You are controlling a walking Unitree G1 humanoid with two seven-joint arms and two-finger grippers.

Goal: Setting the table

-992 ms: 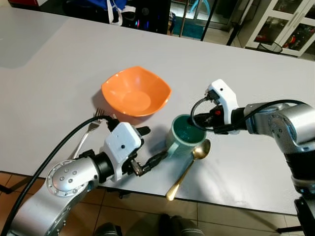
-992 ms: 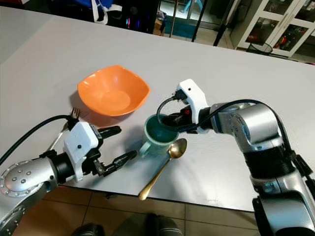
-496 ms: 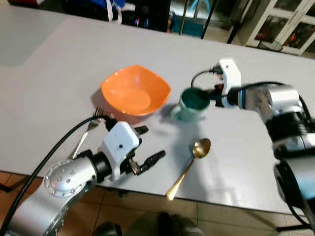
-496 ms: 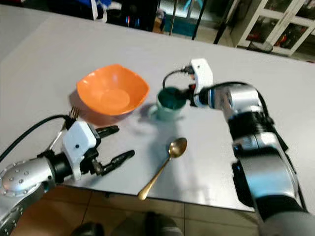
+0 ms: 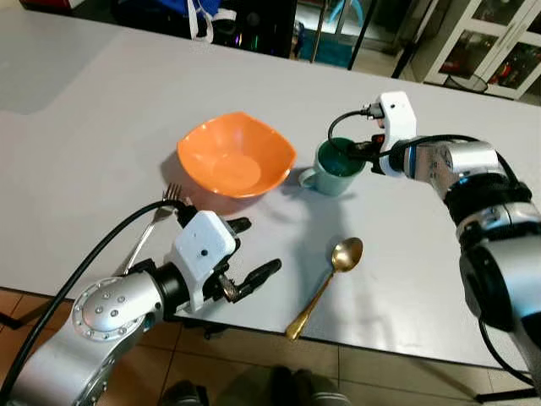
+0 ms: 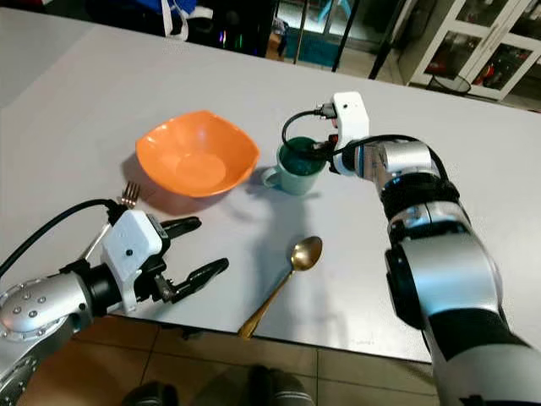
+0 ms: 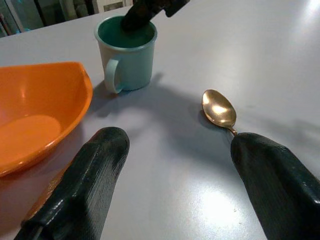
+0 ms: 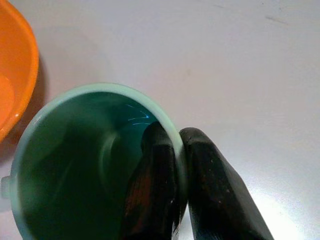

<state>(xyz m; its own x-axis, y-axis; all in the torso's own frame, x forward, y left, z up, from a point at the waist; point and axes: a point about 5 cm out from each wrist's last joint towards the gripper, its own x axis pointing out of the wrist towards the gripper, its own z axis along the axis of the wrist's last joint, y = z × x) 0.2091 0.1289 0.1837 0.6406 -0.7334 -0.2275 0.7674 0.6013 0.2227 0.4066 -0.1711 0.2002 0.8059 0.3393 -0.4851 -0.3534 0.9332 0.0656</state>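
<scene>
Right wrist view: right gripper (image 8: 175,170) is clamped on the rim of the green mug (image 8: 75,160), one finger inside the cup, the other outside against the wall, rim pinched btwn them. Mug stands upright on the white table (image 5: 84,101), just beside the orange bowl (image 5: 235,156), on the bowl's right side w/ its handle pointing toward the bowl. Can't tell if handle and bowl touch.

Head views: right arm reaches across from the right, white wrist module above the mug's far rim. Gold spoon (image 5: 325,283) lies on the table nearer the robot than the mug, apart from it, bowl end pointing away from the robot, handle end near the table's front edge. Fork (image 5: 156,222) lies to the left of the orange bowl's near corner, tines close to the bowl, partly hidden by the left arm's black cable.

Left gripper (image 5: 250,252) hovers near the table's front edge, btwn fork and spoon, fingers spread wide apart, holding nothing. Left wrist view looks btwn the two black fingers (image 7: 85,185) at mug, spoon and orange bowl ahead.

Background: dark furniture and glass-front cabinets (image 5: 490,51) beyond the far table edge; tiled floor (image 5: 406,372) below the near edge.
</scene>
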